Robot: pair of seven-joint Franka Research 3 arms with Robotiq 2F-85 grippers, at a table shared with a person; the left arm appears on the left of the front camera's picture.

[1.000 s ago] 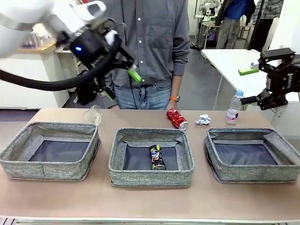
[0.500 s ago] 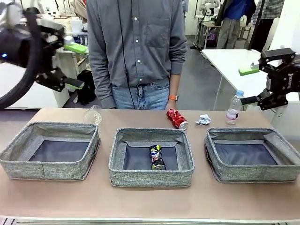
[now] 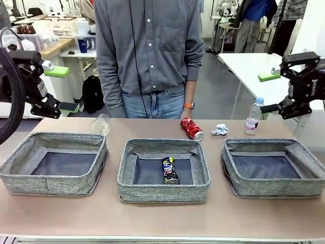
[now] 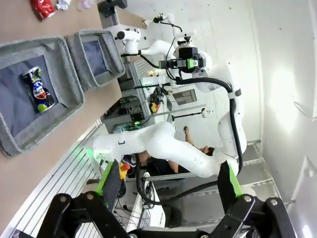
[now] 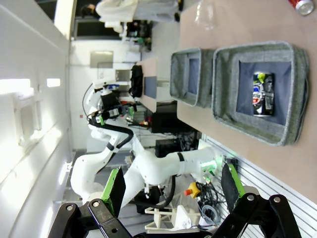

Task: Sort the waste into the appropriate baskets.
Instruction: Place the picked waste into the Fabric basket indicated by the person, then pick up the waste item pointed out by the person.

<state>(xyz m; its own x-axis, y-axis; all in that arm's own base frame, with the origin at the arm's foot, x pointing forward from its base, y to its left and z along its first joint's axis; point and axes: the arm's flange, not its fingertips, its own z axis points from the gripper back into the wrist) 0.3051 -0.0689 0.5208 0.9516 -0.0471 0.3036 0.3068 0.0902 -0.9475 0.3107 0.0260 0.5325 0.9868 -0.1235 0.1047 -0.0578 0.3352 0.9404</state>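
**Both hands empty, four items not yet sorted**

Left hand [image 3: 63,90] is raised at the left edge, above and behind the left basket [image 3: 51,185]. Its jaws are fully apart with nothing between them. Right hand [image 3: 269,92] is raised at the right edge, up beside the water bottle [image 3: 253,117], also wide apart and holding nothing.

Dark blue-and-yellow can [image 3: 170,170] lies on its side in the middle basket [image 3: 162,194]. Left basket and right basket [image 3: 274,192] have nothing in them.

On the desk [image 3: 162,218] behind the baskets:
- clear cup [image 3: 100,125] on its side, just behind the left basket
- red can [image 3: 192,129] on its side, behind the middle basket's right corner
- paper wad [image 3: 220,130] near the red can
- water bottle upright, behind the right basket

Person [image 3: 147,51] stands at the far side, one arm hanging just behind the red can.

Judgement: this is between picks, no grasp begun. The red can looks like the likely next item, and it belongs with the other can in the middle basket.

To do it well:
- Come down from above and turn the wrist so the pads close across the round body, not end to end.
- Centre on the can, since it may roll.
- Stay clear of the paper wad and the person's arm.
- Lift above the fabric rim before crossing.
- Let go low over the base, beside the can already there.
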